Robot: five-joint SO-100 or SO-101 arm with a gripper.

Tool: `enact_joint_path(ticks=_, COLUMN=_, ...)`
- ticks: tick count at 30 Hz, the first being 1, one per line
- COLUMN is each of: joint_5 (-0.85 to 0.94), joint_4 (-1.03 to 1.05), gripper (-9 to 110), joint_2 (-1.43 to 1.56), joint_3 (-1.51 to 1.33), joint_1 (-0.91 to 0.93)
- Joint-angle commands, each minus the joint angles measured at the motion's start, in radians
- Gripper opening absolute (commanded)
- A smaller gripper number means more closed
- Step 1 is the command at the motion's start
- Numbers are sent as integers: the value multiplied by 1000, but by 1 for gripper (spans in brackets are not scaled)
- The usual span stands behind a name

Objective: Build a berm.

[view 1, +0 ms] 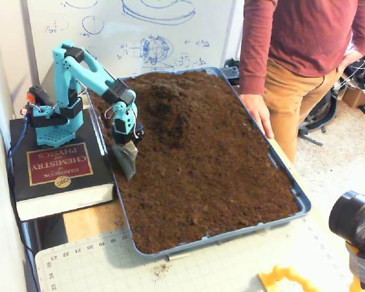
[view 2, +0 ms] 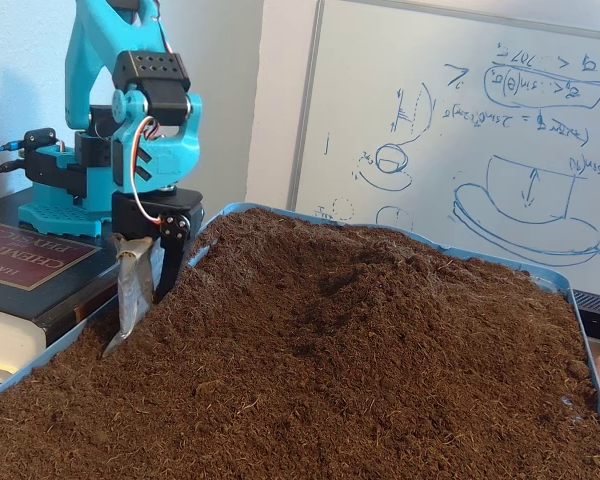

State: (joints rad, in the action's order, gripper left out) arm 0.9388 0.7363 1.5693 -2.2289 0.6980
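Observation:
A raised mound of dark brown soil, the berm [view 1: 169,106], stands at the far end of the blue tray [view 1: 305,202]; it also shows in the other fixed view [view 2: 330,285]. The rest of the soil [view 1: 213,176] lies roughly level. My teal arm's gripper [view 1: 128,159] points down at the tray's left edge, in front of the mound. It carries a grey blade [view 2: 130,295] beside a black finger [view 2: 170,260]. The jaws stand almost together with nothing between them. The blade tip touches the soil in the low fixed view [view 2: 148,300].
The arm's base stands on a thick black book [view 1: 55,167] left of the tray. A person [view 1: 292,55] stands at the tray's far right with a hand [view 1: 257,112] on its rim. A whiteboard [view 2: 460,130] is behind, a cutting mat [view 1: 231,267] and a camera [view 1: 356,222] in front.

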Motion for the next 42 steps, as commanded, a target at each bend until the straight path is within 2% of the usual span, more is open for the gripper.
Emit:
enact_joint_path(ticks=1, joint_5=-5, joint_4=-114, gripper=0, joint_2=63, joint_3=-12, joint_1=8)
enact_joint_path(ticks=22, joint_5=-124, joint_4=-129, gripper=0, joint_2=298, joint_3=-221, joint_1=41)
enact_joint_path(ticks=36, joint_5=-350, joint_4=-132, gripper=0, joint_2=313, joint_3=-176, joint_1=-95)
enact_joint_path(ticks=42, joint_5=-345, joint_4=-121, gripper=0, joint_2=296, joint_3=-186, joint_1=-109)
